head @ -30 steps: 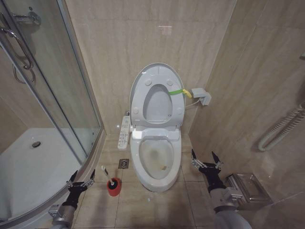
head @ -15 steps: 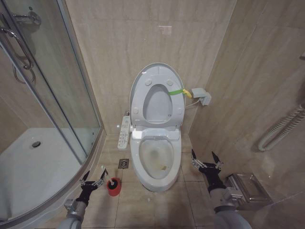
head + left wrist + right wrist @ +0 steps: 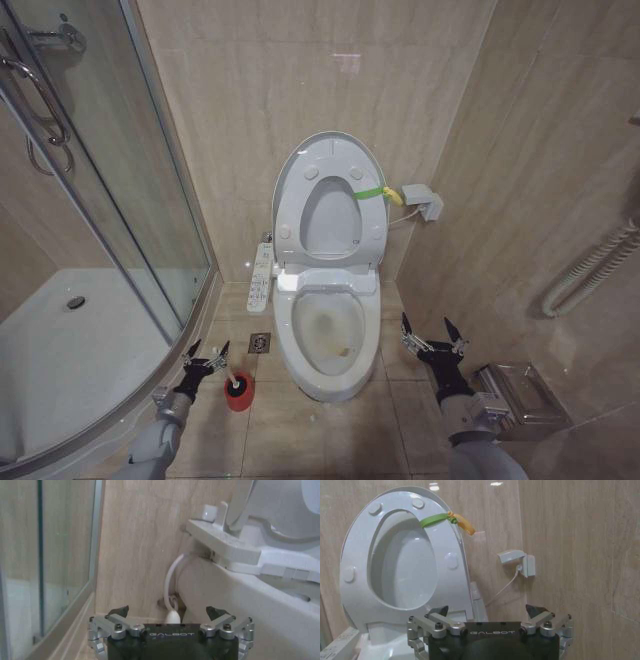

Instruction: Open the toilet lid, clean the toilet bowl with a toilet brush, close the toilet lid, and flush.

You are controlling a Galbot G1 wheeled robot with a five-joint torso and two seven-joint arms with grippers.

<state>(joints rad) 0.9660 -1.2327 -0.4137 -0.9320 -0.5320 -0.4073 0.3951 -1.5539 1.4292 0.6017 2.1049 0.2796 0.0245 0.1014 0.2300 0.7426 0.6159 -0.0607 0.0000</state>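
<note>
Toilet lid raised upright against the wall, toilet bowl exposed below, toilet brush stood in red cup on the floor, left end effector spread wide just beside the brush handle, right end effector held released beside the bowl.

The head view looks forward and down on the toilet bowl from well back, facing the tiled wall. The left wrist view sits low and close beside the bowl's flank, facing that wall. The right wrist view looks level at the raised toilet lid, shared with the head view.
</note>
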